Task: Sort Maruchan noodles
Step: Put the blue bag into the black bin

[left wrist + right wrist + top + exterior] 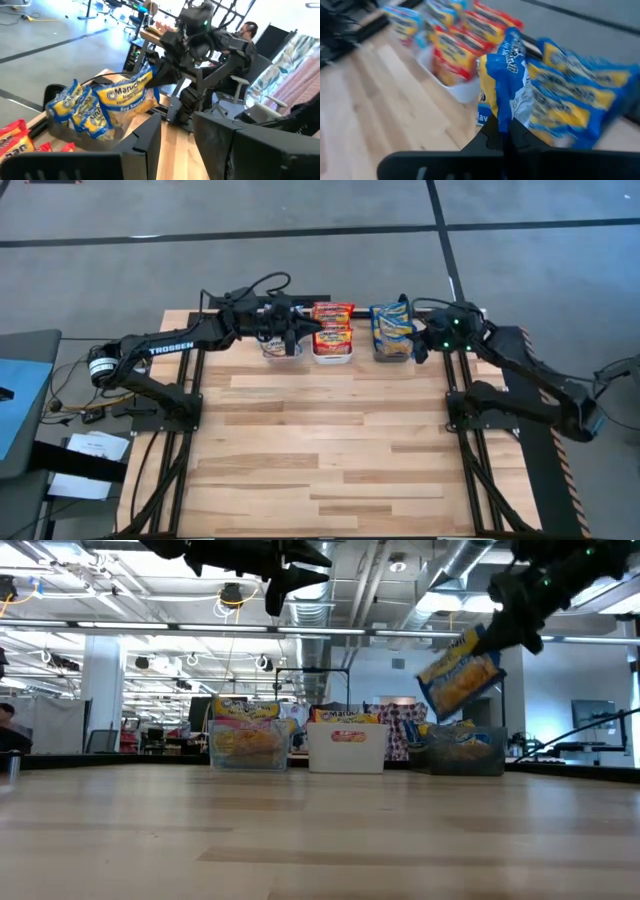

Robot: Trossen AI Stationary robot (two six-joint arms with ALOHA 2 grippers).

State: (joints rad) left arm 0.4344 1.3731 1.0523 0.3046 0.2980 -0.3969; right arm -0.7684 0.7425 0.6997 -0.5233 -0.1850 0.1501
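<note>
Three bins stand in a row at the table's far edge. The clear bin [281,348] holds yellow-orange Maruchan packets. The white bin [332,356] holds red ones [332,320], and the grey bin [468,762] holds blue-and-yellow ones [580,100]. My right gripper [508,622] is shut on one blue-and-yellow packet [460,673], which hangs in the air above the grey bin. My left gripper [177,137] hovers high over the gap between the clear and white bins, open with nothing between its fingers. My right gripper pinches the blue-and-yellow packet by its crimped end seam [507,119] between its two fingers. The fingers come slanting down from the table's right side. The packet hangs tilted below them, lifted clear above the grey bin and the packets in it.
The wooden tabletop [330,450] spreads out in front of the bins toward the near edge. Both arms' bases and black frame rails [470,460] stand along the table's left and right sides. A person [246,31] sits beyond the table's right side.
</note>
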